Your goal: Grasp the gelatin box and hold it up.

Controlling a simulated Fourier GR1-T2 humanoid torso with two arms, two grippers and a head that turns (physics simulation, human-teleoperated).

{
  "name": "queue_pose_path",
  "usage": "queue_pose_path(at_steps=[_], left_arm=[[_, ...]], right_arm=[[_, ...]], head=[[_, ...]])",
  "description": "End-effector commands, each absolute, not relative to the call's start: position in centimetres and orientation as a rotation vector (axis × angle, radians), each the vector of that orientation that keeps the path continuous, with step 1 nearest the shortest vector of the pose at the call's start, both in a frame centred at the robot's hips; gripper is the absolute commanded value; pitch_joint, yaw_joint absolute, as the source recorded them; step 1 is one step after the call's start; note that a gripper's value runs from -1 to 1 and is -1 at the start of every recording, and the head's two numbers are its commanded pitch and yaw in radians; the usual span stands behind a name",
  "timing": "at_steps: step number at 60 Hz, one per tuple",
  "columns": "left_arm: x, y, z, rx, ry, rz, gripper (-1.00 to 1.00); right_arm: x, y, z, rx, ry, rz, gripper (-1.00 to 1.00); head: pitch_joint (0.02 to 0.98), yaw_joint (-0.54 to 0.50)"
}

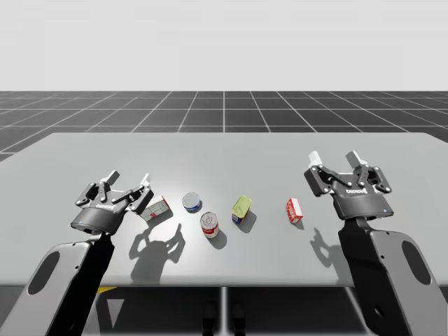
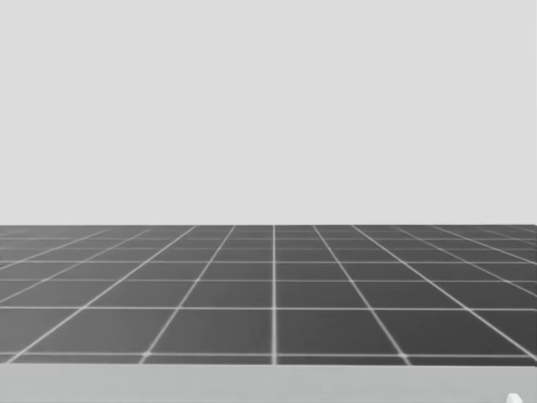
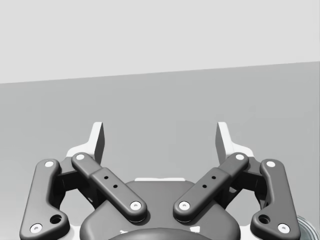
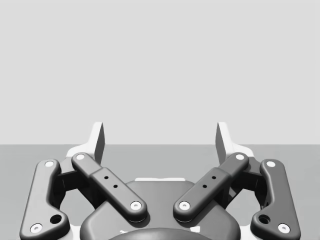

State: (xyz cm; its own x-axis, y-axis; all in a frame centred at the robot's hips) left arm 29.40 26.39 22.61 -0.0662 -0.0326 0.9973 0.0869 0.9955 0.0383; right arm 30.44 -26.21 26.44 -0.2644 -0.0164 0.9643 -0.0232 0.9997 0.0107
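The gelatin box, I think, is the white and red box (image 1: pixel 157 208). It sits on the near left part of the table (image 1: pixel 224 150), and it seems to lie flat. I can't be sure it's the one, b/c a small red box (image 1: pixel 294 210) stands further right.

It's prob. light, just thin card w/ powder inside. The card is stiff enough to pinch, but it will dent if squeezed hard. The sides look smooth, so it may slip. I think the best hold is one finger on each of two sides facing away from each other, near the middle, w/ a soft squeeze.

My left claw (image 1: pixel 129 178) hangs just left of the box, w/ its fingers spread wide. It grips nothing, and the gap between the fingers is bare. I can't tell if a finger touches the box.

My right claw (image 1: pixel 334 159) hangs over the right side, near the small red box but apart from it. It's spread wide too, and holds nothing.

Between the 2 boxes are a blue can (image 1: pixel 192 202), a red and white can (image 1: pixel 209 225) and a yellow can (image 1: pixel 242 209).
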Motion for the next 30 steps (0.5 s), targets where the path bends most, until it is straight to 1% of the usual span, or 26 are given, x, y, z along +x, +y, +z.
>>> queue_pose_path(at_steps=[1,3,6,9,11,15,17,23,24,30], left_arm=[[29.36,26.4,22.63,-0.042,-1.635,-0.097,-1.0],[29.34,26.39,22.64,-0.042,-1.636,-0.098,-1.0],[29.33,26.39,22.64,-0.042,-1.635,-0.098,-1.0],[29.32,26.4,22.65,-0.043,-1.636,-0.097,-1.0],[29.33,26.41,22.66,-0.044,-1.635,-0.096,-1.0],[29.33,26.43,22.67,-0.043,-1.635,-0.097,-1.0],[29.32,26.45,22.68,-0.042,-1.636,-0.096,-1.0],[29.33,26.47,22.67,-0.04,-1.636,-0.099,-1.0],[29.33,26.46,22.66,-0.039,-1.636,-0.1,-1.0],[29.35,26.47,22.66,-0.039,-1.636,-0.103,-1.0]], right_arm=[[30.16,-26.13,26.49,-0.007,-1.862,-0.016,-1.0],[30.16,-26.12,26.57,0.012,-1.861,-0.001,-1.0],[30.24,-26.14,26.58,0.012,-1.861,-0.003,-1.0],[30.56,-26.31,26.43,0.009,-1.831,0.001,-1.0],[30.65,-26.38,26.37,0.015,-1.828,0.003,-1.0],[30.75,-26.44,26.35,0.011,-1.823,0.0,-1.0],[30.78,-26.46,26.36,0.012,-1.822,0.001,-1.0],[30.83,-26.47,26.36,0.008,-1.82,-0.004,-1.0],[30.85,-26.46,26.36,0.009,-1.82,-0.004,-1.0],[30.91,-26.44,26.34,0.007,-1.819,-0.003,-1.0]], head=[[0.088,0.01],[0.092,0.01],[0.101,0.01],[0.129,0.01],[0.146,0.01],[0.204,0.01],[0.263,0.01],[0.369,0.0],[0.413,0.0],[0.487,-0.02]])
